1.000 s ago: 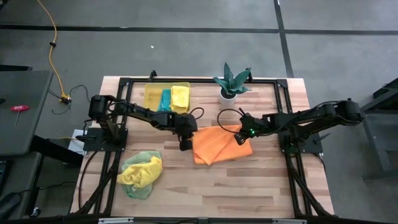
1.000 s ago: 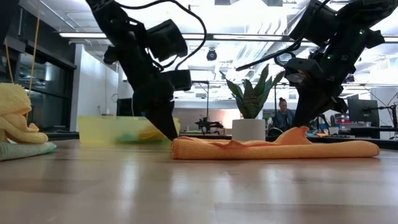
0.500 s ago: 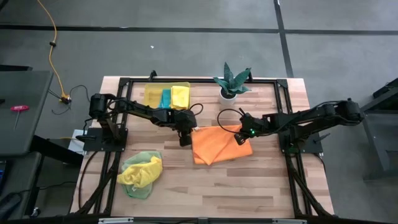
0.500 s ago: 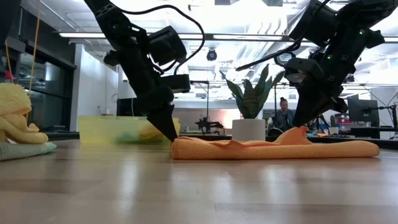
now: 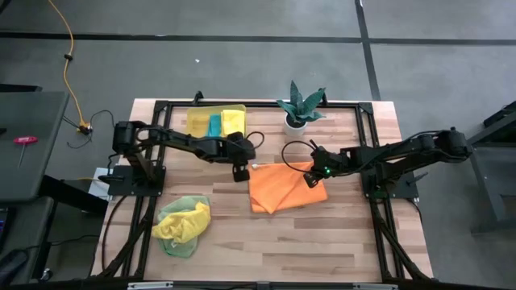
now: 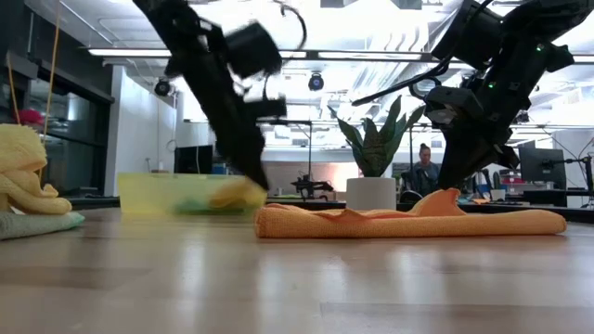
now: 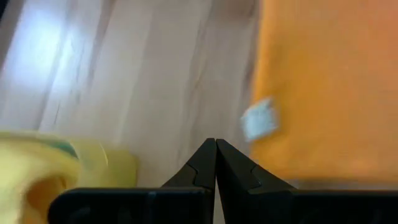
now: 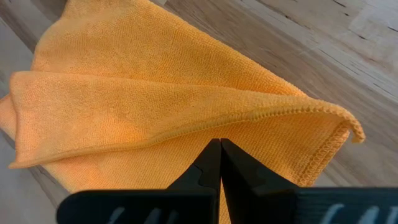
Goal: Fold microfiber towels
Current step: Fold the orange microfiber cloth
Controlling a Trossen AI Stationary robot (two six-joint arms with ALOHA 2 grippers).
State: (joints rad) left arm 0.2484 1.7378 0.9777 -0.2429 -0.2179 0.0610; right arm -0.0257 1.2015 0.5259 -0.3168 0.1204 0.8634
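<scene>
Orange towel, partly folded, lies at the bench centre. Right end effector, fingers closed, hovers over the towel's right part; left end effector, closed and empty, hangs just beside the towel's left corner.

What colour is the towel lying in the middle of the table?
The towel is plain orange. It shows best in the right wrist view.
</scene>
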